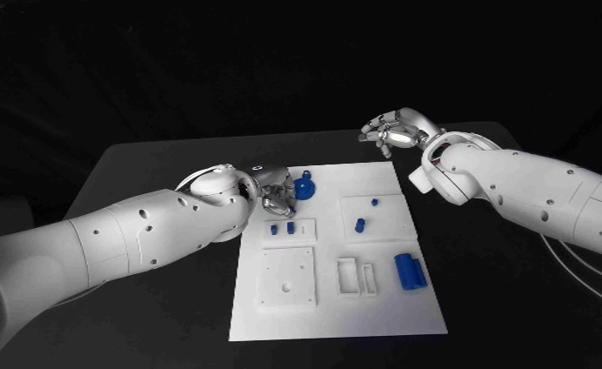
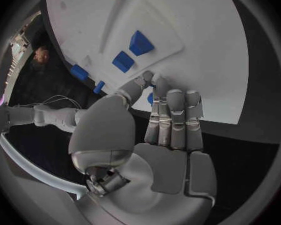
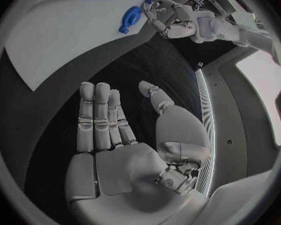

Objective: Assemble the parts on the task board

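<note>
The white board (image 1: 337,251) lies in the middle of the black table (image 1: 150,169), and the blue pieces are spread over it: a ring-shaped piece (image 1: 305,187) near its 11 o'clock corner, two small blocks (image 1: 283,229) on a low raised plate toward 9 o'clock, small pegs (image 1: 360,224) on the raised square toward 1 o'clock, and a larger cylinder (image 1: 409,270) toward 4 o'clock. The left hand (image 1: 276,196) sits at the board's 10 o'clock edge, just beside the ring-shaped piece; in the left wrist view its fingers (image 2: 175,120) are curled toward the thumb and close together, with the tips at the board's edge and a bit of blue (image 2: 150,98) showing between thumb and fingers. Whether that bit is pinched or merely behind the fingers cannot be told. The placement suggests the hand is there to pick up or steady a piece at that corner. The right hand (image 1: 397,132) hovers off the board, beyond its 1 o'clock corner, fingers released and holding nothing, as the right wrist view shows clearly (image 3: 125,135). It seems parked clear of the work, leaving room for the left. Most pieces appear loose, so the assembly looks to be at an early stage.
</note>
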{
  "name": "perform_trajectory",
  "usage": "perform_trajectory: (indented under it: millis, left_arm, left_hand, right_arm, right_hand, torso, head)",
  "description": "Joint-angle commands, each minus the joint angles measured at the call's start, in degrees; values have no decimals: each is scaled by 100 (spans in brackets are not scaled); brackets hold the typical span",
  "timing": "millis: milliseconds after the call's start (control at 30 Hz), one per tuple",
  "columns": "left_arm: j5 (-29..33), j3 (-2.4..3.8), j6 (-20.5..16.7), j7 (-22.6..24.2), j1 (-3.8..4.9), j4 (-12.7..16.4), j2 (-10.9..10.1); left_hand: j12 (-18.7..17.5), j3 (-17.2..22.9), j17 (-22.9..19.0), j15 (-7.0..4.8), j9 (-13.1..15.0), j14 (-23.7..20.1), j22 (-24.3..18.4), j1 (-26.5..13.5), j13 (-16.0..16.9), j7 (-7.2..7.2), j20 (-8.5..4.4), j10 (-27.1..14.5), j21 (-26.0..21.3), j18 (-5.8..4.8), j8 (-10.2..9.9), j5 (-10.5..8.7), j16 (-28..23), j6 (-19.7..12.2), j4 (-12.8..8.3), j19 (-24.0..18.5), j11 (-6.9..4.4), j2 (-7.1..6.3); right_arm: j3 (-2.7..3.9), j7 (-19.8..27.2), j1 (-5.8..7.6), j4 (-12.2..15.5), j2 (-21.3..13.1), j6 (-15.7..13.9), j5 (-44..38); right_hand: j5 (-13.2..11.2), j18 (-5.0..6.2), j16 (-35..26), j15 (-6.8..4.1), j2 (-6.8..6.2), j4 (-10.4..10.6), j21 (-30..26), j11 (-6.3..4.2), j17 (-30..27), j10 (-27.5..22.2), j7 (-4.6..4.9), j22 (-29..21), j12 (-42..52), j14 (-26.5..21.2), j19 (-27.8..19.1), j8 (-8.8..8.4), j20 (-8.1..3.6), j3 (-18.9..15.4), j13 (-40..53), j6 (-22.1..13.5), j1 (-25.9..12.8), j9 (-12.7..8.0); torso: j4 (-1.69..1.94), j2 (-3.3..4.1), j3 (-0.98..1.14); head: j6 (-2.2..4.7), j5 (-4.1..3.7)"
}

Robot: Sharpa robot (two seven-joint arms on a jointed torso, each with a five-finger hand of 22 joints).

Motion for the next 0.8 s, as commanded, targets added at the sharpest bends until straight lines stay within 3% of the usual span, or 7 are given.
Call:
perform_trajectory:
  millis: [33,300,433,800]
  left_arm:
    - [-275,-25,333,-249,-22,-41,-4]
    - [-315,-27,229,-137,-22,-88,4]
    - [-219,-27,2,-31,-22,-111,6]
    - [471,-24,-668,499,-23,-116,-35]
  left_hand:
    - [-40,85,3,-13,-26,-6,32,125,-31,33,-470,-101,6,-44,-65,57,29,-21,-31,33,23,19]
    - [-142,305,2,25,-62,-3,44,281,-125,78,-439,-150,-2,-38,-144,94,31,-90,-102,43,68,23]
    - [-154,583,-5,17,-63,31,33,288,-161,68,-434,-80,-17,-33,-137,9,29,-35,79,85,60,134]
    - [-168,774,-26,14,-61,68,35,212,-195,65,-440,-31,-25,-24,-142,-30,-3,-21,262,123,50,162]
  right_arm:
    - [4,25,-2,3,1,48,16]
    - [4,27,-2,0,9,48,19]
    - [4,27,-2,1,10,46,20]
    - [4,32,-2,-6,9,49,27]
  right_hand:
    - [-11,256,40,13,13,5,-39,-6,-7,-45,34,6,23,-39,21,39,19,-10,-2,6,37,-9]
    - [-11,256,40,13,14,7,-40,-6,-8,-45,34,8,24,-39,21,40,19,-12,-3,7,32,-9]
    - [-10,256,41,13,15,10,-41,-6,-8,-45,34,9,25,-39,22,41,20,-15,-5,8,27,-9]
    - [-9,256,42,13,17,14,-44,-6,-8,-45,34,11,27,-38,24,42,20,-19,-7,8,17,-10]
  torso:
    - [0,0,-1]
    - [0,-1,-6]
    - [3,-2,-5]
    - [-1,0,-9]
  head:
    - [-9,-6]
    - [-4,0]
    - [-1,4]
    - [21,6]
